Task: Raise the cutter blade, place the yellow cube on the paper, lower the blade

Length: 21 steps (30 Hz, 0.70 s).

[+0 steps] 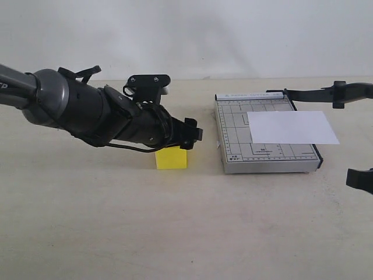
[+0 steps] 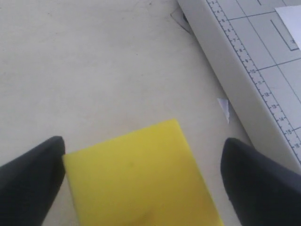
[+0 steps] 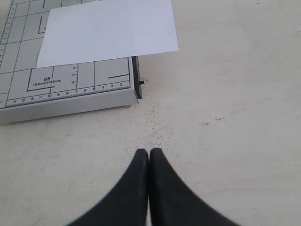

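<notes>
1. The table (image 1: 175, 233) was a pale beige matt surface with a few small dark specks. Behind it stood a plain white wall (image 1: 204, 35).
2. At the left, my left gripper (image 2: 143, 146) was low, with its jaws spread wide, one finger on each side of the yellow cube (image 1: 171, 158). The cube sat on the table and was not clamped.
3. A narrow free strip of table separated the cube from the grey cutter base (image 1: 233, 157).
4. The paper (image 1: 291, 126) lay on the base and passed over its right edge.
5. The cutter blade (image 1: 315, 95) stood raised, clear of the base.
6. My right gripper (image 3: 149, 153) hung over bare table near the base corner, with its jaws pressed together and empty.
</notes>
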Each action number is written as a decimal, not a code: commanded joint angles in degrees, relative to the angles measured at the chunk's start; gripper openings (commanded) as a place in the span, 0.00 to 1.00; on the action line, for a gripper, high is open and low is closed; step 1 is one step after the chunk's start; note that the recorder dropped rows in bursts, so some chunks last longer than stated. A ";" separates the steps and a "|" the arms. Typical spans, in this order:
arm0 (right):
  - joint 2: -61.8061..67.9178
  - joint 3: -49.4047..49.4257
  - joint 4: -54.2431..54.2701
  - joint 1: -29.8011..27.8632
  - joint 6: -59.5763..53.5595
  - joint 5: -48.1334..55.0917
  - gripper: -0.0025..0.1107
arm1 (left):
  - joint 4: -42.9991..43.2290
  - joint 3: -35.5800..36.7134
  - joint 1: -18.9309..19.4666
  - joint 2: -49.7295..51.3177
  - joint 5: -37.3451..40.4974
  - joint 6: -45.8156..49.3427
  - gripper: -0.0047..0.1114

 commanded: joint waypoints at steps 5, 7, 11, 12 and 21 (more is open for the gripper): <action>-0.41 -0.29 0.01 -0.03 0.00 -0.23 0.02 | -0.25 -0.25 -0.17 -2.28 3.90 -0.48 0.76; -0.41 -0.29 0.01 -0.03 0.00 -0.23 0.02 | -0.25 -0.25 -0.17 -3.61 2.66 -0.48 0.76; -0.41 -0.29 0.01 -0.03 0.00 -0.23 0.02 | 0.04 -0.85 -0.17 -6.91 -0.91 -0.48 0.76; -0.41 -0.29 0.01 -0.03 0.00 -0.23 0.02 | 0.04 -1.33 -0.17 -7.16 -0.91 -0.48 0.76; -0.41 -0.29 0.01 -0.03 0.25 -0.20 0.02 | -1.51 -3.45 -2.96 -4.97 -2.89 -0.48 0.71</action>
